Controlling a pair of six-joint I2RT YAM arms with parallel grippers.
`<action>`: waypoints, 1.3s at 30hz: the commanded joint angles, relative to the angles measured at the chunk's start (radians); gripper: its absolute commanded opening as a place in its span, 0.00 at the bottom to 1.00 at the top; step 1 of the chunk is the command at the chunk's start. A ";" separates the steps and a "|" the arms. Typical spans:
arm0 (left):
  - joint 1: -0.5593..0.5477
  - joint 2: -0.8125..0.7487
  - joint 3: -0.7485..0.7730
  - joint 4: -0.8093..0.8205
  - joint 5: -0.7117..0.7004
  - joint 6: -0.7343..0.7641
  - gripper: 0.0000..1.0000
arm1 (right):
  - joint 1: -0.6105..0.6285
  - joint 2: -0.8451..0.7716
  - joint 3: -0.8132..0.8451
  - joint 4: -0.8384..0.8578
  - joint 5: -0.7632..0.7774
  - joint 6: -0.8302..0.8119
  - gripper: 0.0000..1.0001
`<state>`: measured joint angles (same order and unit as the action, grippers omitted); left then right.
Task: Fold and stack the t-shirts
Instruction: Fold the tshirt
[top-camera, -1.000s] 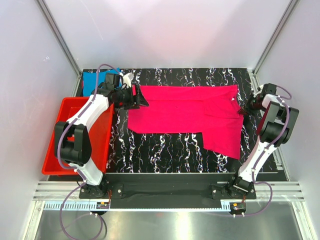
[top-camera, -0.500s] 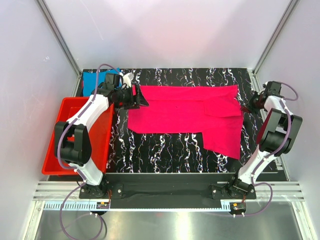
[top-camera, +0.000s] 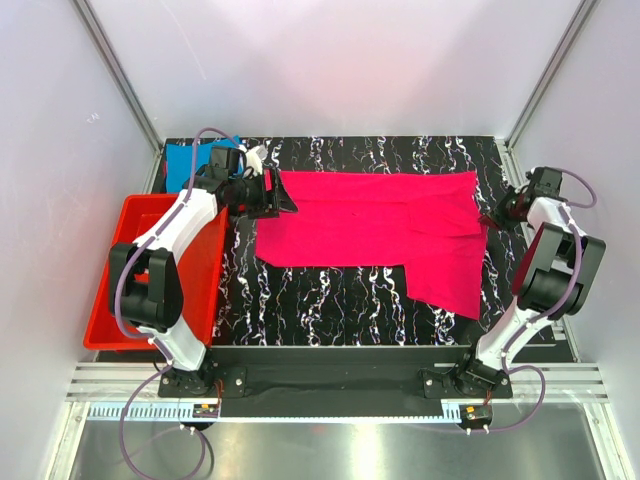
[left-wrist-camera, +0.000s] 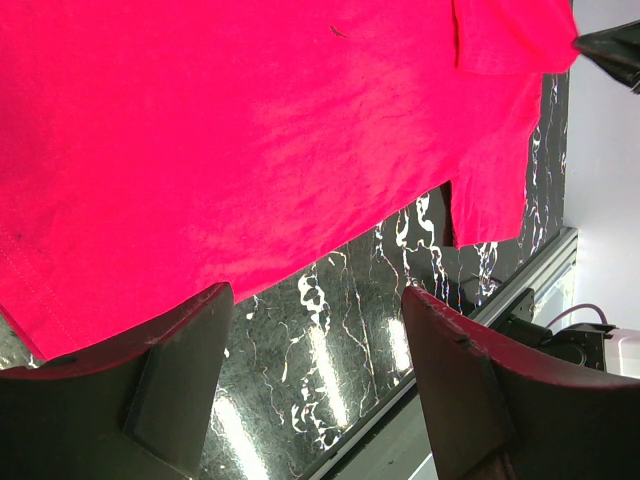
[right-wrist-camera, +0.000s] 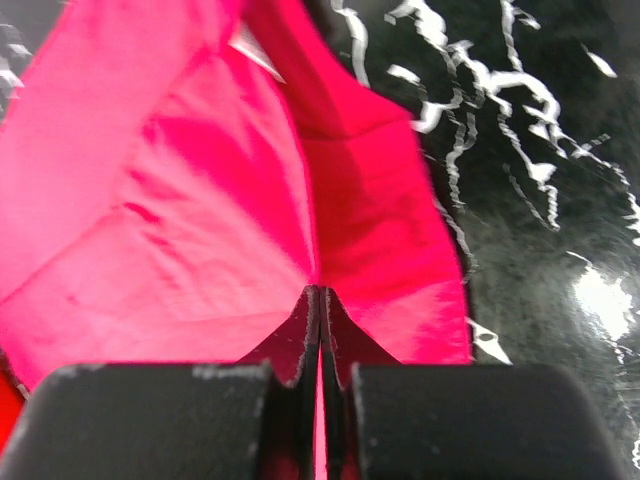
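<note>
Top external first: where are the 2 shirts? (Ana)

The pink shirt (top-camera: 380, 225) lies spread flat across the middle of the table (top-camera: 330, 290), a glossy black slab veined in white like marble. Its outline is roughly a wide rectangle, with 1 flap reaching down toward the near edge on the right. The turquoise shirt (top-camera: 190, 165) sits in the far left corner, behind the red tray (top-camera: 130, 290), and the left arm hides part of it. (Ben)

What is the tray like? (Ana)

Rigid, smooth plastic with upright walls, standing at the table's left side. (Ben)

And the left gripper (top-camera: 275, 195)? (Ana)

It is at the pink shirt's left edge. The left wrist view shows its dark, blunt jaws spread wide apart with nothing between them. Matte cloth with fine wrinkles and a stitched hem lies below. Whether the jaws touch the cloth, I cannot tell. (Ben)

The right one? (Ana)

The right gripper (top-camera: 490, 222) is at the shirt's right edge. In the right wrist view its 2 flat black jaws are pressed together with a thin fold of pink cloth pinched between them. The cloth rises to the pinch in soft creases, like a small tent, beside the shiny table. (Ben)
</note>
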<state>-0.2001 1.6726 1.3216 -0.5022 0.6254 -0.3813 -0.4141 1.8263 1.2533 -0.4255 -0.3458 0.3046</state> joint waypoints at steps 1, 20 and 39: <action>-0.001 -0.020 0.016 0.037 0.022 0.004 0.74 | 0.005 -0.071 0.046 0.053 -0.065 0.021 0.00; -0.001 -0.024 0.011 0.033 0.022 0.010 0.73 | 0.009 -0.142 0.080 0.047 -0.088 0.022 0.00; -0.001 -0.005 0.019 0.030 0.020 0.013 0.73 | 0.015 -0.113 0.052 -0.156 0.181 0.019 0.10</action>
<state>-0.2001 1.6726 1.3216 -0.5026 0.6254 -0.3809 -0.4000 1.7344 1.3029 -0.4892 -0.3084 0.3206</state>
